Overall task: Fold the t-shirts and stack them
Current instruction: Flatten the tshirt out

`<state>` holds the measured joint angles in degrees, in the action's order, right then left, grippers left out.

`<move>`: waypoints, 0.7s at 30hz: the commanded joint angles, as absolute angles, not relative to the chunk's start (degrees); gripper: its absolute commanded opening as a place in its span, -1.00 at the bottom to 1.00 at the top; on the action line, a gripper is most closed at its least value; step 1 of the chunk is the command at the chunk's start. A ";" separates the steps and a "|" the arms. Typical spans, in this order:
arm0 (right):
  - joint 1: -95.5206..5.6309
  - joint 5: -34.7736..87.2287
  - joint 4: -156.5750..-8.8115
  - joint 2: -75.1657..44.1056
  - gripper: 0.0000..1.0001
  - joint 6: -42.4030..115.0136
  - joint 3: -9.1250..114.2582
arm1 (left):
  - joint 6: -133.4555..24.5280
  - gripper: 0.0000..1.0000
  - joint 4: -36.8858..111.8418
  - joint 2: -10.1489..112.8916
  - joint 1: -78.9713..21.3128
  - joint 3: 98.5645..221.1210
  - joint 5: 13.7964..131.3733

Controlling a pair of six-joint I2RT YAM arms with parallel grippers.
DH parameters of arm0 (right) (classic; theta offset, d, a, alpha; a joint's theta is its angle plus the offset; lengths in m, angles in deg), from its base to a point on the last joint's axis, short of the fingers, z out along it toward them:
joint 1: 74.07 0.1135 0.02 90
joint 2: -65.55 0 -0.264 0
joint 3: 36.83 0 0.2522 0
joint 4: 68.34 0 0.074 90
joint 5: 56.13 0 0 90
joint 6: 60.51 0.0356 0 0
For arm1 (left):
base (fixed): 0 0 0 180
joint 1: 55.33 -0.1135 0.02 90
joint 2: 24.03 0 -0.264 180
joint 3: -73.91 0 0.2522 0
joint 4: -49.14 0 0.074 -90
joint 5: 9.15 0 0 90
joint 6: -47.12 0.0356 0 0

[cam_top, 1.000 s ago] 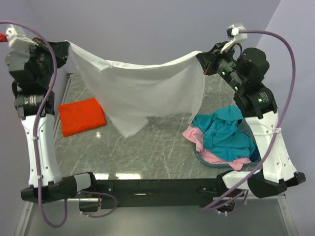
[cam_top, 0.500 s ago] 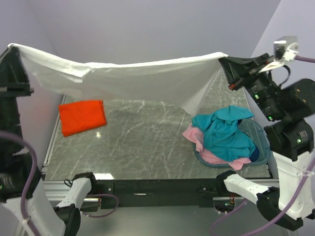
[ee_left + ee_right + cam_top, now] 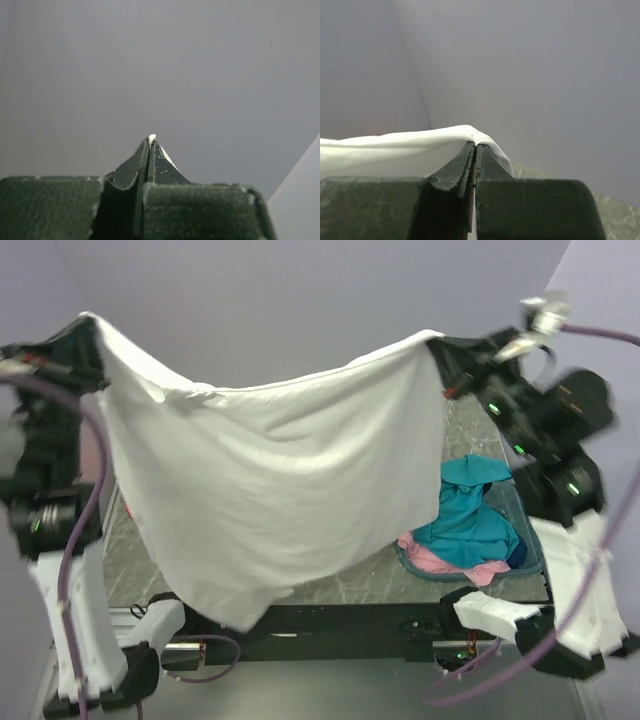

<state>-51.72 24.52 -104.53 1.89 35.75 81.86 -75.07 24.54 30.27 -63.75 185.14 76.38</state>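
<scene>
Spreading is proceeding, left claw [image 3: 90, 324] and right claw [image 3: 437, 341] each clenching a corner of the white t-shirt [image 3: 270, 490] (hem dangling), which is likely needing even lowering onto the tabletop [image 3: 375, 583].

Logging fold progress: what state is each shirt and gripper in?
white shirt: unfolded, held up, hanging between both grippers
teal shirt: crumpled in the basket
pink shirt: crumpled under the teal shirt
left gripper: shut on white shirt
right gripper: shut on white shirt
</scene>
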 commanded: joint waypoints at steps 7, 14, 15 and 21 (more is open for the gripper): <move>-59.91 20.70 -98.02 -28.02 -1.00 36.60 78.18 | -81.12 -0.96 34.93 57.06 -63.59 170.29 63.89; -64.93 14.36 -109.23 -60.54 0.36 39.94 108.60 | -82.00 0.89 37.31 73.60 -63.06 175.47 63.18; -65.54 15.14 -113.08 -65.88 0.53 40.21 111.55 | -81.82 0.92 36.09 74.74 -62.89 176.00 63.27; -65.55 17.70 -105.33 -58.94 0.68 40.30 95.53 | -79.89 0.98 29.85 71.08 -61.92 173.38 65.02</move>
<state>-66.15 17.68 -110.19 -68.84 39.73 101.27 -81.25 30.34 76.82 -62.62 171.94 65.25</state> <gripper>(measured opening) 0.835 0.985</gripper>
